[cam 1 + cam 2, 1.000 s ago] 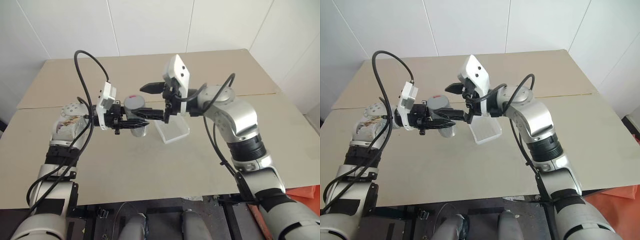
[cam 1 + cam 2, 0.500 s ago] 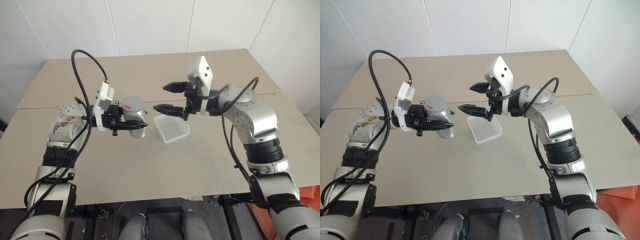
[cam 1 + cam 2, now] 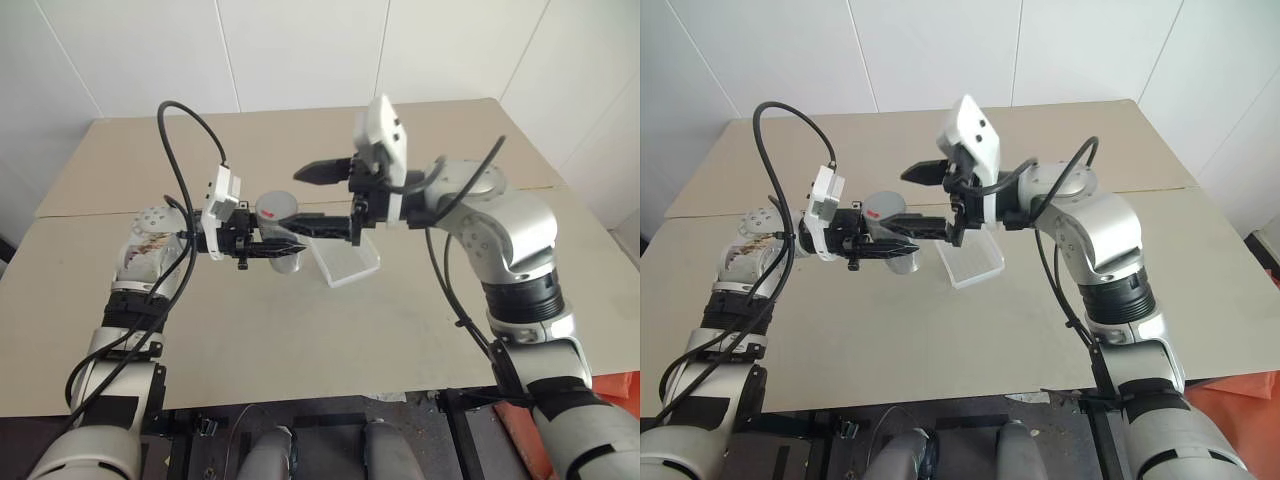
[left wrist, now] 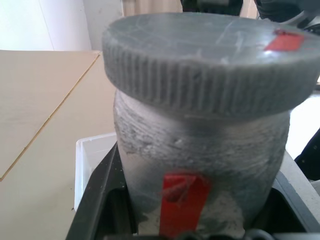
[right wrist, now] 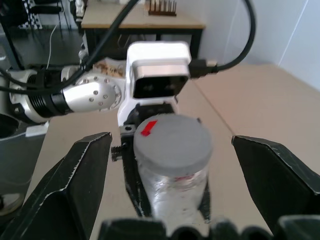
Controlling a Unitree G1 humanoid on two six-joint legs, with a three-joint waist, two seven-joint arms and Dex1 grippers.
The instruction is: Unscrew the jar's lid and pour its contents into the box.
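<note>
Grey lid (image 3: 275, 205) on jar (image 3: 281, 252) at frame centre, left fingers (image 3: 262, 250) pinching jar, right fingers (image 3: 322, 171) spread around lid, box (image 3: 345, 262) on tabletop (image 3: 330, 330) beside.

jar (image 4: 200, 165): its base is cut off by the left wrist view's lower edge; the frosted wall hides any contents
jar label strip (image 4: 182, 202): cut off low on the jar, no print readable
lid (image 4: 210, 60): its rim on the red-mark side runs off the picture's edge
box (image 3: 345, 262): the part nearest the jar sits behind the right gripper (image 3: 305, 196) lower finger
box in the left wrist view (image 4: 92, 160): one corner visible beside the jar, the rest behind it
</note>
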